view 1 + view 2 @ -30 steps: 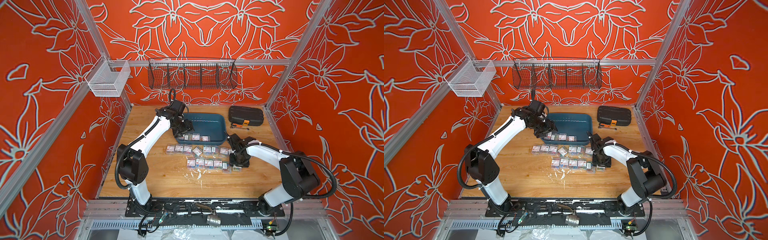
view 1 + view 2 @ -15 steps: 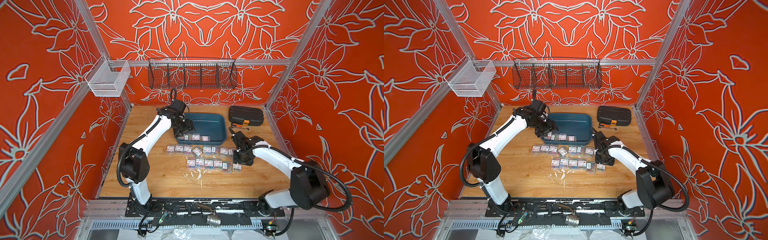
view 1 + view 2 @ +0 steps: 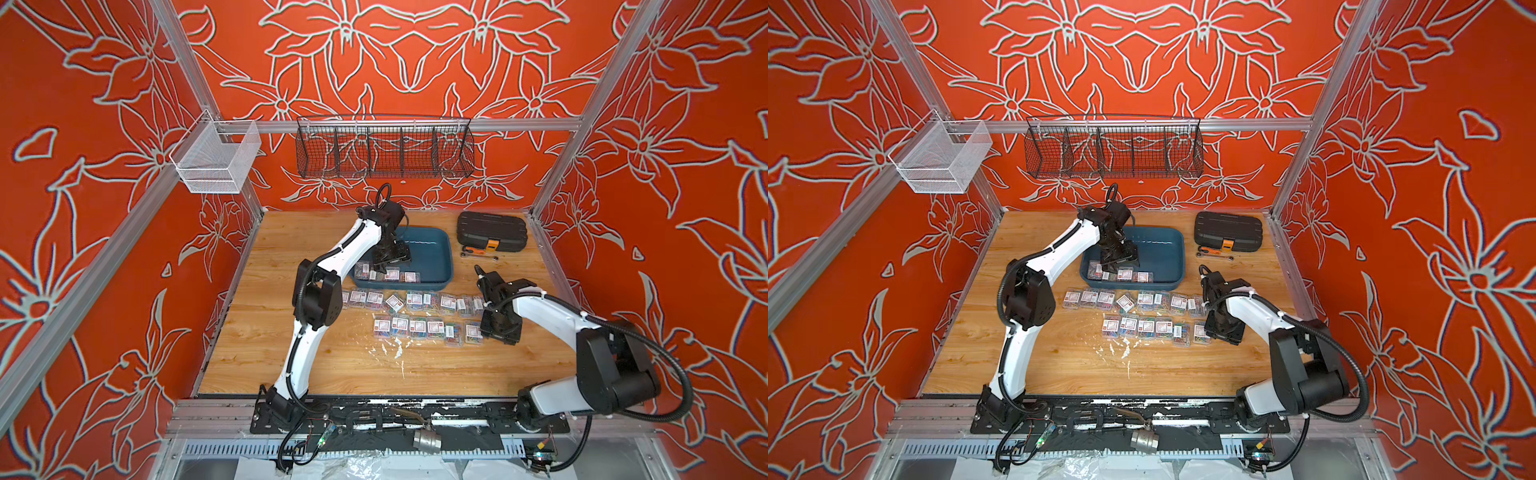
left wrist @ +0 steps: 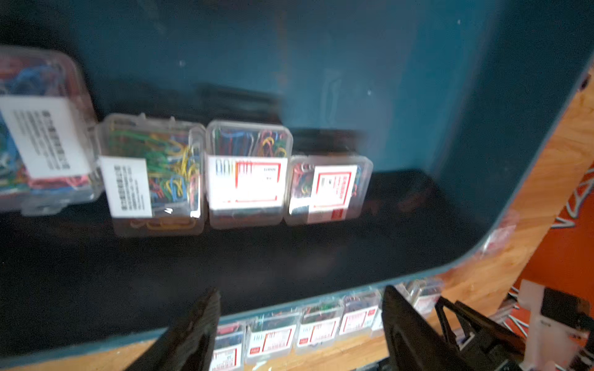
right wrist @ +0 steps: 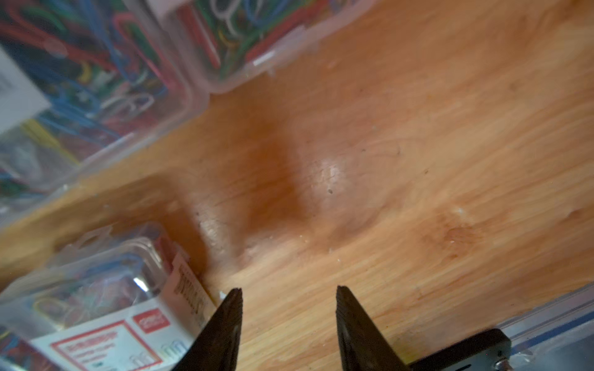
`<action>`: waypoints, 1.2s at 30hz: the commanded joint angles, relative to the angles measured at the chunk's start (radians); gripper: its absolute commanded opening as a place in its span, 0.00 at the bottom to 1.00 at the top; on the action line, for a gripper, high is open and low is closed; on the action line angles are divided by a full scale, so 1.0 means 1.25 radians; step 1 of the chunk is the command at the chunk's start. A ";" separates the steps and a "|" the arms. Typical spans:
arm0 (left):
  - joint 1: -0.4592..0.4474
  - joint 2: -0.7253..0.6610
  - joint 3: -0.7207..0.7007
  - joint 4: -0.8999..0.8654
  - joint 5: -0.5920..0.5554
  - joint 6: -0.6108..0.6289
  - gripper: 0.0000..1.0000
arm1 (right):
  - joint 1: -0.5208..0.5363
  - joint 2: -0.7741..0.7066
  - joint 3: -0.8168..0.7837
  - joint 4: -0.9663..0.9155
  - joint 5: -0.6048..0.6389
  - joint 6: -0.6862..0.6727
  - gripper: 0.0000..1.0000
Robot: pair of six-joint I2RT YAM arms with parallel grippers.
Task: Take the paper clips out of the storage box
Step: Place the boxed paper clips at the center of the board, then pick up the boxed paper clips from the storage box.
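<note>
Nearest, the right gripper (image 5: 289, 292) hangs empty, its jaws narrowly apart, over bare tabletop (image 5: 401, 144) beside the laid-out clip boxes (image 3: 417, 327). Farther back, the left gripper (image 4: 300, 289) gapes wide and empty over the storage box (image 4: 418, 80). Four boxes of paper clips (image 4: 246, 173) are huddled against its near wall. Coming down there risks striking the rim or pinching two at once.

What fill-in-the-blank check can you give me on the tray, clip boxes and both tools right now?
1. Inside the teal storage tray, ___ boxes of paper clips are visible.
2. The unloaded boxes on the wooden table lie in ___ rows.
3. The left tool, jaws open, hangs over the ___.
4. The right tool, beside the rows, holds ___.
Missing words: four; two; tray; nothing.
</note>
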 commanded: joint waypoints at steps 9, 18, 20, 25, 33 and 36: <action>0.043 0.017 0.023 -0.095 -0.110 0.024 0.76 | -0.001 0.056 0.028 0.041 -0.041 -0.013 0.48; 0.083 0.015 -0.004 -0.128 -0.256 0.045 0.75 | -0.001 0.050 0.017 0.032 -0.022 -0.021 0.48; 0.089 0.023 0.006 -0.127 -0.275 0.056 0.75 | 0.000 0.052 0.022 0.029 -0.021 -0.023 0.48; 0.103 0.051 0.040 -0.112 -0.294 0.081 0.74 | -0.001 0.057 0.037 0.019 -0.015 -0.025 0.48; 0.113 0.091 0.042 -0.077 -0.286 0.115 0.71 | -0.001 0.070 0.069 -0.007 -0.004 -0.041 0.47; 0.115 0.103 0.040 -0.077 -0.285 0.117 0.71 | -0.001 0.075 0.082 -0.014 0.000 -0.049 0.47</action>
